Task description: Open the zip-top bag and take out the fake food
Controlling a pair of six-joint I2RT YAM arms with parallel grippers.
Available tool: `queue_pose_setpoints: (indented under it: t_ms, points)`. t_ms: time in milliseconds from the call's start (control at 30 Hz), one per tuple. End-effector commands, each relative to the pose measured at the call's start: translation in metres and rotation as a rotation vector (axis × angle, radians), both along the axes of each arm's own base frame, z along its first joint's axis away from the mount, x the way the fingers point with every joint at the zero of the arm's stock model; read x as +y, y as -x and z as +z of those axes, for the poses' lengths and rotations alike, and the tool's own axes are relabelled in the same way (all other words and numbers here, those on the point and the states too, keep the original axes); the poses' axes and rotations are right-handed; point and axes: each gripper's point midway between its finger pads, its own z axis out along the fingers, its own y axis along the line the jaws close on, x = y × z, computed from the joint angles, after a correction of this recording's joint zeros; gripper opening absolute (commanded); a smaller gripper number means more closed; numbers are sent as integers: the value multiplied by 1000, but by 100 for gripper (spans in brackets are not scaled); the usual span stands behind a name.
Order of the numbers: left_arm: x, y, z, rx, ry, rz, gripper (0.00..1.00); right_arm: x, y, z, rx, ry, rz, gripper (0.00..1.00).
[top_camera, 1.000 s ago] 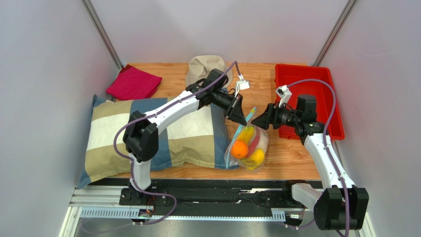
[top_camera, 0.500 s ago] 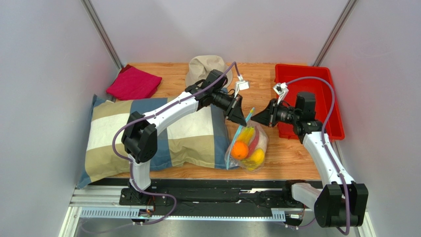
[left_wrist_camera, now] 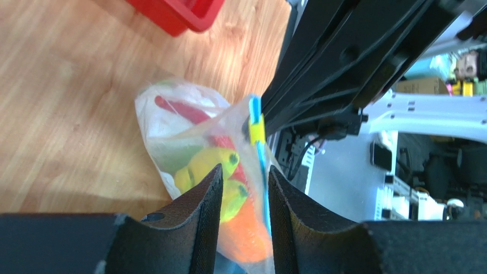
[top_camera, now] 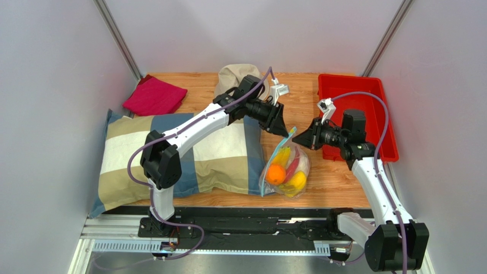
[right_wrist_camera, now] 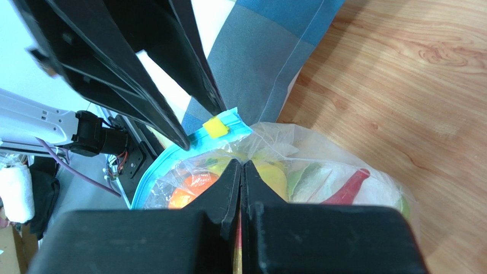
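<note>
The zip-top bag (top_camera: 288, 165) stands on the wooden table beside the pillow, its blue zip strip (top_camera: 288, 136) at the top. Inside is the fake food: an orange (top_camera: 275, 174), a banana (top_camera: 284, 154), a red pepper piece (top_camera: 293, 165) and a yellow fruit (top_camera: 297, 181). My right gripper (top_camera: 298, 138) is shut on the bag's film just below the mouth; in the right wrist view the plastic (right_wrist_camera: 331, 154) bunches at the jaw tips (right_wrist_camera: 240, 164). My left gripper (top_camera: 284, 128) hovers open beside the strip; the bag (left_wrist_camera: 171, 131) and its yellow slider (left_wrist_camera: 255, 128) lie beyond the jaw gap (left_wrist_camera: 244, 171).
A checked pillow (top_camera: 171, 154) lies left of the bag. A red tray (top_camera: 354, 108) sits at the back right behind my right arm. A magenta cloth (top_camera: 154, 97) and a beige hat (top_camera: 240, 77) lie at the back of the table.
My left gripper has opened, let go of the bag's top and drawn back a little. My right gripper has closed on the bag near its mouth.
</note>
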Motion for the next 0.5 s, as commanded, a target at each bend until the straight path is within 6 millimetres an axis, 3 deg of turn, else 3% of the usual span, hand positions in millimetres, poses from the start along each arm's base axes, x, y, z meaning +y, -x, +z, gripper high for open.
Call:
queue_pose_setpoints:
  t_ms: [0, 167, 467]
  points:
    - [-14, -10, 37, -19, 69, 30, 40, 1, 1, 8, -12, 15, -19, 0]
    - [-23, -6, 43, 23, 116, 0, 42, 5, 3, 8, -14, 23, 2, 0]
    - [-22, -7, 27, 39, 78, 14, 43, 7, 3, 10, -18, 24, 11, 0]
